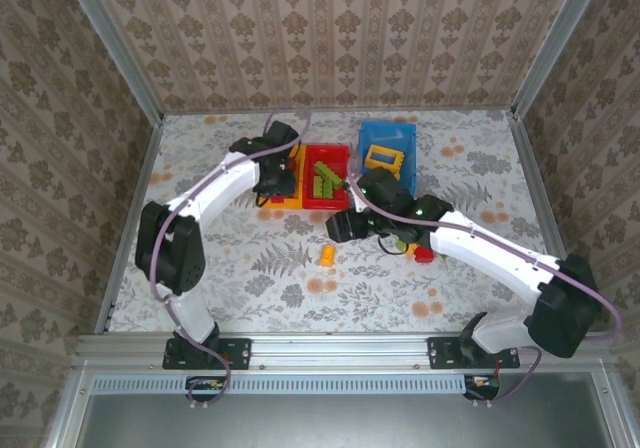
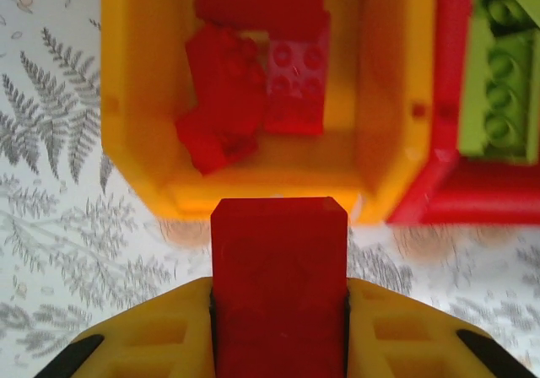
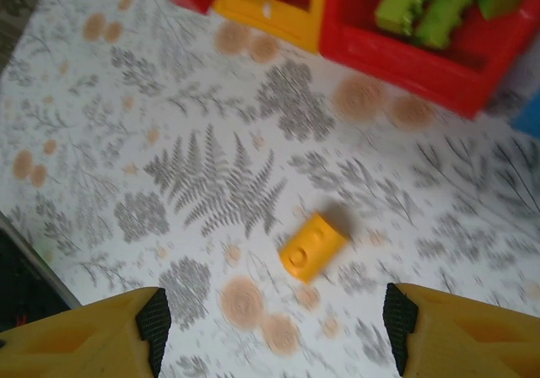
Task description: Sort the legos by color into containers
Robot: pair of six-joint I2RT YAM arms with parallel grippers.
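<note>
One red brick (image 2: 278, 285) pinched in left fingers (image 2: 156, 337), lengthwise toward yellow bin (image 2: 133, 99), right fingers (image 3: 84, 337) spread empty

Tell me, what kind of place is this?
Probably a robot test booth: left arm and right arm bolted to a metal rail, wallpapered panels boxing in the table.

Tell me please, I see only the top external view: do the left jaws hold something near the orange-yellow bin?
Observer: Yes. The left wrist view shows the left jaws shut on a red brick.
Operator: What is inside that bin? The arm covers it for me.
Observer: Several red bricks lie inside the orange-yellow bin.
Operator: And the right jaws?
Observer: The right jaws stand open and empty, and an orange-yellow brick lies on the table ahead, between them.
</note>
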